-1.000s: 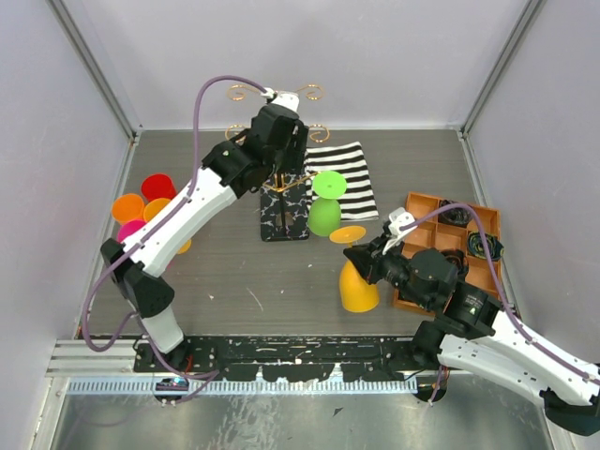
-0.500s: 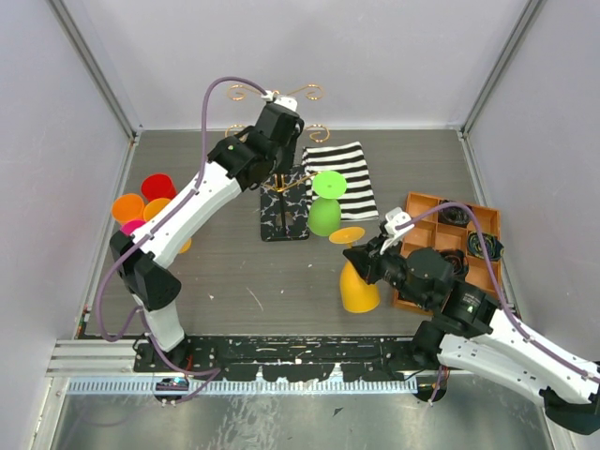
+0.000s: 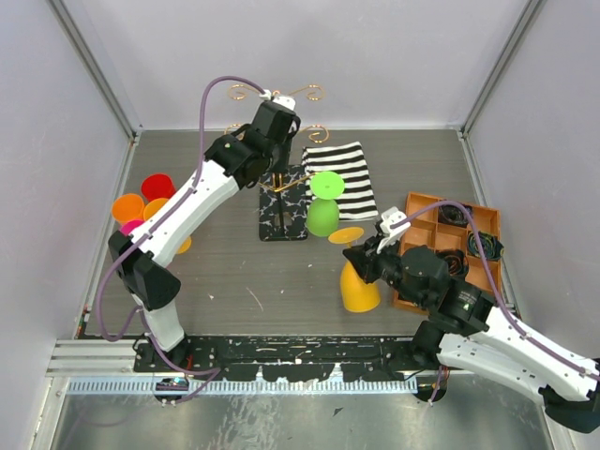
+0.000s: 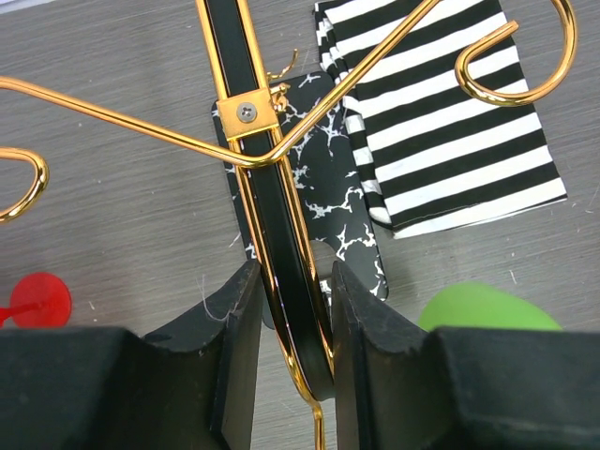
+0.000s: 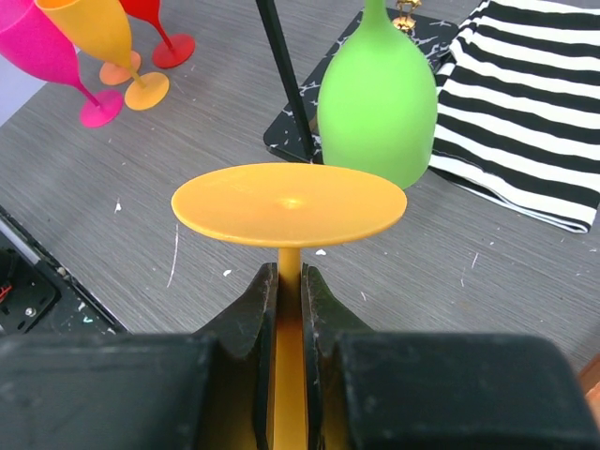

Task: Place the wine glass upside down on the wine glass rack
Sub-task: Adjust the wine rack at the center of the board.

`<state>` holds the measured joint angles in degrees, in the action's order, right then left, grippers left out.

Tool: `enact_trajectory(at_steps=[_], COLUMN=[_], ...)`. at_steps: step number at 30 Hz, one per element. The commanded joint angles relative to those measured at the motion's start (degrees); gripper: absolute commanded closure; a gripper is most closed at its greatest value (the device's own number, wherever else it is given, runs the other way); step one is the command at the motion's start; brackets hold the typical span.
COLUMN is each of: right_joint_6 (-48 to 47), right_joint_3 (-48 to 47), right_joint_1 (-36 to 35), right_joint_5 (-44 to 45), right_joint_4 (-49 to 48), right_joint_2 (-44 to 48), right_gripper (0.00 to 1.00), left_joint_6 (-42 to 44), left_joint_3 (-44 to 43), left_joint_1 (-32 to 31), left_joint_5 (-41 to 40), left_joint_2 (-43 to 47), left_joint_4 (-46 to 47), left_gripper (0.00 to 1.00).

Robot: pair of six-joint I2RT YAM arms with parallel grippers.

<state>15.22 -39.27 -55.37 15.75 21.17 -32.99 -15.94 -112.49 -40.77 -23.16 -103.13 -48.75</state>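
Note:
The wine glass rack [image 3: 284, 217] stands mid-table: a gold wire stand with scroll arms on a black marbled base. My left gripper [image 3: 279, 159] is shut on its upright post [image 4: 270, 211], with the fingers [image 4: 239, 319] on either side of it. A green wine glass [image 3: 323, 216] hangs upside down on the rack's right side and also shows in the right wrist view [image 5: 375, 94]. My right gripper [image 3: 362, 256] is shut on the stem [image 5: 289, 267] of an orange wine glass [image 3: 357, 286]. The glass is held foot up and bowl down, just right of and nearer than the rack.
A black-and-white striped cloth [image 3: 349, 173] lies right of the rack. Several coloured glasses [image 3: 141, 211] stand at the left edge. An orange compartment tray [image 3: 424, 208] with dark parts sits at the right. The side walls are close.
My right gripper has held the orange glass in place. My left arm shifted a little and its gripper closed on the rack post.

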Motion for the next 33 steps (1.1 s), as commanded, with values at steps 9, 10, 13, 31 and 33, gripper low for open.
enact_trajectory(at_steps=[9,10,13,31,33], right_joint_6=[-1.33,-1.38,-1.53,-2.26,-3.04], right_joint_3=[-2.26,-2.22,-2.06,3.05,3.84], right_joint_1=[-0.2,-0.18,-0.17,-0.11,-0.17], right_joint_5=[4.68,4.79,5.39,4.5,3.19], right_joint_4=[-2.42,-2.64,-2.88,-15.08,-17.66], right_joint_2=[3.84,3.89,3.67,4.87,4.66], right_gripper=[0.99,0.99,0.99,0.99,0.99], left_joint_6=[8.07,8.29,8.48,10.83,10.94], left_joint_3=[-0.59,-0.42,0.87,16.88,17.27], left_joint_1=[2.32,2.44,2.72,2.9,2.89], left_joint_5=[5.48,6.02,7.88,14.51,14.72], left_joint_2=[2.3,2.57,4.07,17.46,17.48], left_joint_4=[-5.69,-6.29,-7.02,-4.04,-3.58], left_gripper=[1.0,1.0,1.0,1.0,1.0])
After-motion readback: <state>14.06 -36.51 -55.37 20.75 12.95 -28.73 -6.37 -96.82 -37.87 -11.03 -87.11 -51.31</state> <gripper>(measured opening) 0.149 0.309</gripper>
